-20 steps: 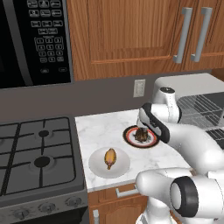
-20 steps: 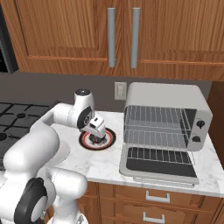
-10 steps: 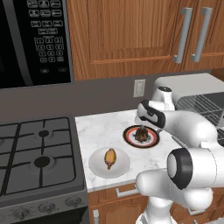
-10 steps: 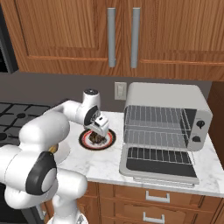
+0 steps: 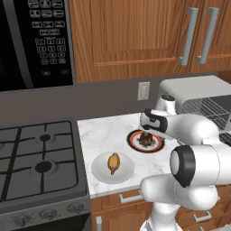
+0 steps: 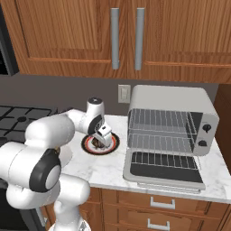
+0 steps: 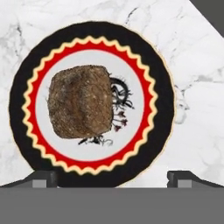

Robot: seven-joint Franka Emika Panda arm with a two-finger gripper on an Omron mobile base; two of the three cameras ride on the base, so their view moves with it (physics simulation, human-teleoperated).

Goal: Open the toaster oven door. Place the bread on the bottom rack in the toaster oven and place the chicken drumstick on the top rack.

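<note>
The bread point(image 7: 81, 101) is a dark brown lumpy chunk on a black-and-red plate point(image 7: 162, 87) on the marble counter, seen also as bread point(image 5: 145, 138) and bread point(image 6: 97, 142). My gripper point(image 7: 112, 177) hangs just above it, open, one fingertip on each side of the plate's near rim and nothing between them; the same gripper point(image 5: 146, 131) point(image 6: 103, 137) points down. The chicken drumstick point(image 5: 113, 163) lies on a white plate point(image 5: 101, 175) nearer the stove. The toaster oven point(image 6: 171, 101) stands to the right, its door point(image 6: 164, 168) folded down flat. Top rack point(image 6: 160, 121) and bottom rack point(image 6: 160, 143) are bare.
A gas stove point(image 5: 36, 153) lies left of the counter, under a black microwave point(image 5: 31, 40). Wooden cabinets point(image 6: 126, 31) hang above. A wall outlet point(image 5: 143, 90) sits behind the plates. The open door reaches the counter's front edge.
The arm's elbow and upper links have swung round while the hand stayed over the bread plate, shifting slightly toward the toaster oven. The jaws stayed open.
</note>
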